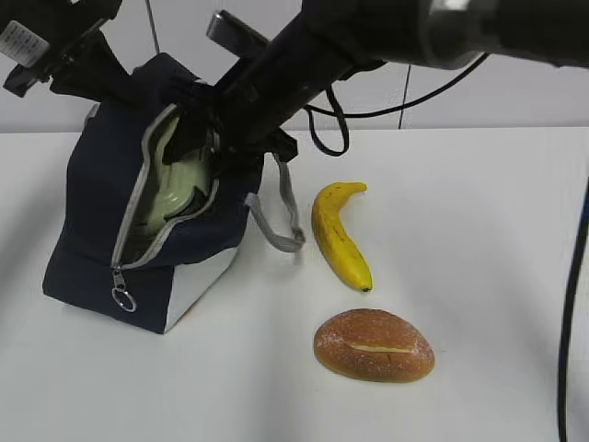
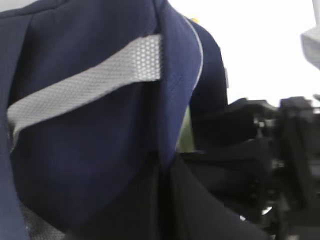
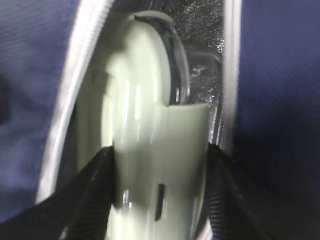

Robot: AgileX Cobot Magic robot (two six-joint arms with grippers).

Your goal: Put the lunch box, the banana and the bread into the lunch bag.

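Lunch box (image 3: 150,150) sits in the mouth of the bag (image 1: 101,212), between the right jaws, which grip it across its width; pale green lid faces the right wrist camera. Hard glossy plastic, rounded corners, clear body edge showing beside the lid. Stiff, probably light, slick where the jaws press, so a squeeze on the flat sides seems better than on the curved corners. Clip on the lid looks like it could snag on the zipper (image 1: 138,198) edge.

Right gripper (image 3: 160,220) reaches into the opening from above. Left gripper (image 2: 165,200) is clenched at the bag's top, apparently pinching navy fabric to hold the mouth open; contact point is dark and hard to make out.

Bag: soft navy cloth, white lower panel, grey woven strap (image 2: 85,82), crinkly silver lining (image 3: 200,20) inside. Floppy, walls will likely fold in if released. Ring pull (image 1: 123,298) hangs at the low end of the zipper.

Banana (image 1: 339,235) lies on the desk (image 1: 479,276) just right of the bag, close to its strap. Smooth yellow skin, brown specks, curved. Soft, bruises easily; best taken at mid-length, gentle grip.

Bread (image 1: 374,345) lies near the banana's lower tip, not touching. Oval, golden crust, pale slit on top. Light, crust may crush; take it across the short width.
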